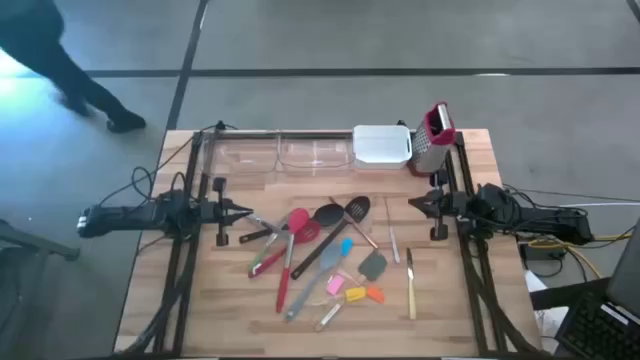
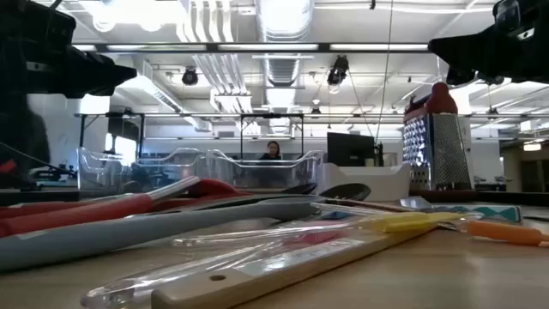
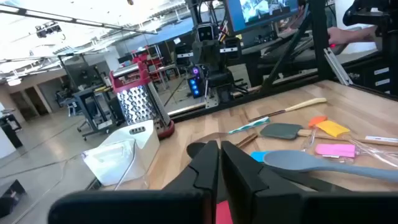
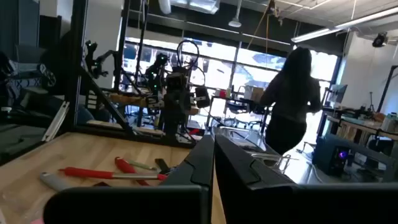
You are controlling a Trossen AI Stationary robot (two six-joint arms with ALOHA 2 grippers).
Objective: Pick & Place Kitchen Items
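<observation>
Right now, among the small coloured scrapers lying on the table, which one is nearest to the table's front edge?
The orange scraper. It lies just beside the yellow one, below the pink and grey scrapers.

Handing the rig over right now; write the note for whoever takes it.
Left gripper: shut, empty, at the table's left side, tips near the utensils.
Right gripper: shut, empty, at the right side.
Utensils: all loose mid-table, among them scrapers, slotted spoon and knife.
Tubs: along the far edge, beside the grater; I see no utensil in them.
Done: nothing placed.
Left: every utensil.
</observation>
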